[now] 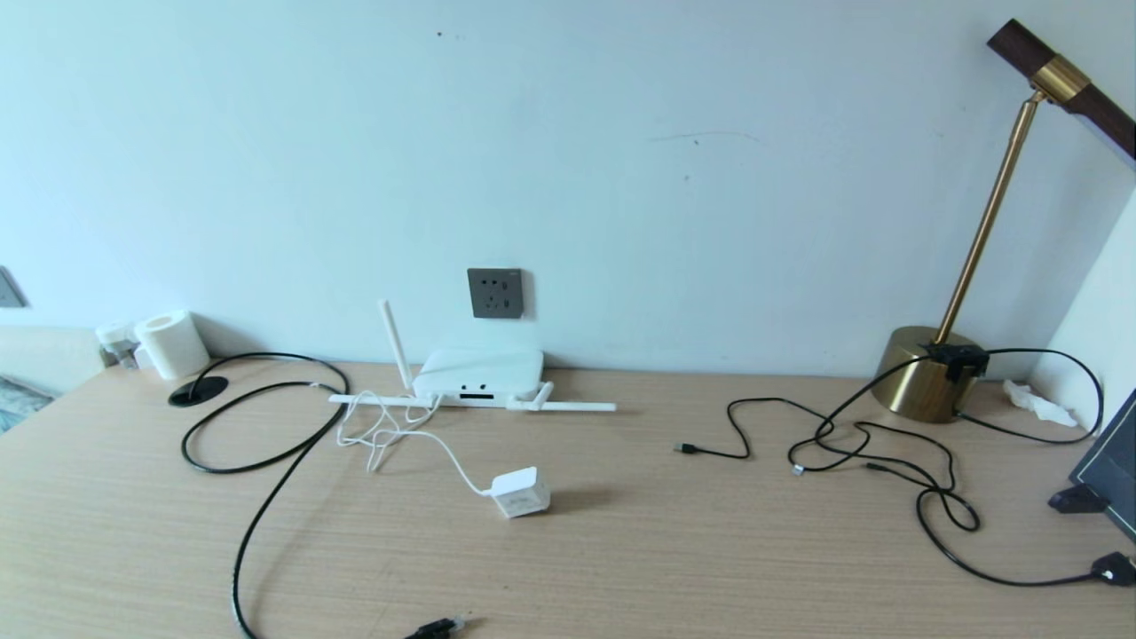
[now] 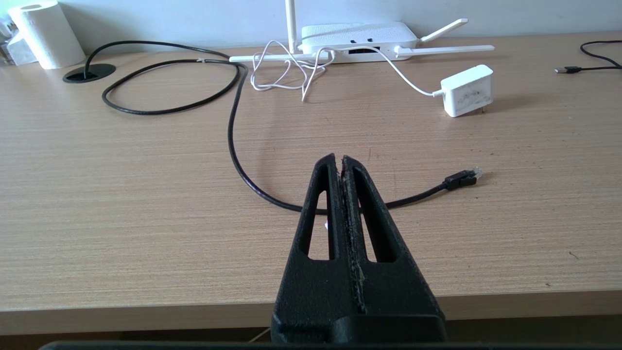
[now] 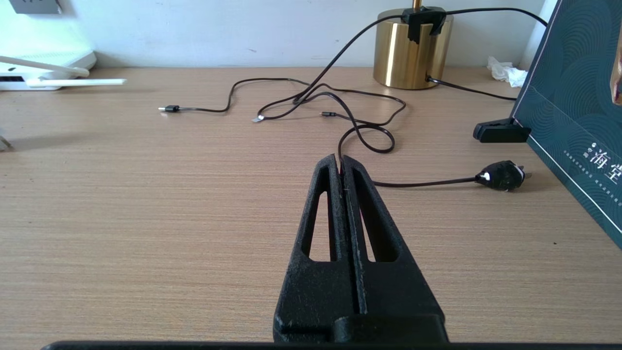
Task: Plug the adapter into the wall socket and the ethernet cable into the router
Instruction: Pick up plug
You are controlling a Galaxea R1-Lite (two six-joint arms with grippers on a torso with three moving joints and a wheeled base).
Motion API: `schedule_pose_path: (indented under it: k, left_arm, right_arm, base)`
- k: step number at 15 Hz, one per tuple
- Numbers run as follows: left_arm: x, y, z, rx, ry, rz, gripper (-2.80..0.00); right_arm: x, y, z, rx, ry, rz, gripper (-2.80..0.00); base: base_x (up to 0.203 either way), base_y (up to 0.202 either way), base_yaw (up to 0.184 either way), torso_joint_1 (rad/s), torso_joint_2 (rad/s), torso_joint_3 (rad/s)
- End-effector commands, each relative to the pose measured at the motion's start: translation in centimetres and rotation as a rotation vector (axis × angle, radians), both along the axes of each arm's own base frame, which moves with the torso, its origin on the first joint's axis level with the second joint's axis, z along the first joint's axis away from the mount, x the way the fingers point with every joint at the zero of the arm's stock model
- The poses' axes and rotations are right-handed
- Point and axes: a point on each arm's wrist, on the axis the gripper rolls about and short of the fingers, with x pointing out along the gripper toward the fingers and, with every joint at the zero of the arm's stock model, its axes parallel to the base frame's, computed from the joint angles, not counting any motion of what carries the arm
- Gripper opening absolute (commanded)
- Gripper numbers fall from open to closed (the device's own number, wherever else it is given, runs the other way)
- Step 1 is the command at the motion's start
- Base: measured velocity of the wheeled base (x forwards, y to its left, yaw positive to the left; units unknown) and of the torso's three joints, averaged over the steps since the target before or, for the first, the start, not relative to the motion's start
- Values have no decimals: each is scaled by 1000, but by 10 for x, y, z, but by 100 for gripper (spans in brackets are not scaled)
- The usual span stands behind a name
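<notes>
Head camera: mounted high, facing forward and down across the desk (image 1: 621, 550) to the back wall, wall socket (image 1: 495, 292) near centre. Left wrist camera: low at the near desk edge, facing the far wall, close behind the left gripper (image 2: 339, 160). Right wrist camera: same low setting behind the right gripper (image 3: 339, 159), covering the right side. All three views share the router (image 1: 477, 374).
</notes>
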Motion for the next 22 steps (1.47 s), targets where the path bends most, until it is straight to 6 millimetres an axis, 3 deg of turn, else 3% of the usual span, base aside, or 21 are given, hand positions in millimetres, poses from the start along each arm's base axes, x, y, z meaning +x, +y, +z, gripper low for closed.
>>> schedule_pose_path:
  k: [1, 9, 11, 13, 14, 15, 19, 22]
  left_arm:
    - [0, 0, 0, 14, -6, -2, -280]
    - [-2, 0, 8, 95, -30, -17, -280]
    - [-5, -1, 40, 100, -54, -70, -280]
    - [8, -2, 83, 101, 7, -146, -280]
    - [27, -4, 105, 104, 76, -212, -280]
    - [50, -7, 121, 114, 159, -285, 0]
    - [165, -41, 143, 250, 443, -588, 0]
    - [252, -68, 129, 495, 513, -799, 0]
  right_arm:
    - [1, 0, -3, 1, 9, 0, -280]
    - [1, 0, -3, -2, 10, 1, -280]
    - [1, 0, -3, -2, 10, 0, -280]
    - [1, 0, -3, -2, 10, 0, -280]
    - [1, 0, -3, -2, 10, 0, -280]
    - [1, 0, -3, -2, 10, 0, -280]
    - [1, 0, -3, -2, 10, 1, -280]
    - [1, 0, -3, -2, 10, 0, -280]
  base:
    - [0, 0, 0, 0, 0, 0]
    - [0, 0, 0, 0, 0, 0]
    - [0, 0, 0, 0, 0, 0]
    - [0, 0, 0, 0, 0, 0]
    - [0, 0, 0, 0, 0, 0]
    - [0, 0, 0, 0, 0, 0]
    - [0, 0, 0, 0, 0, 0]
    - [0, 0, 0, 0, 0, 0]
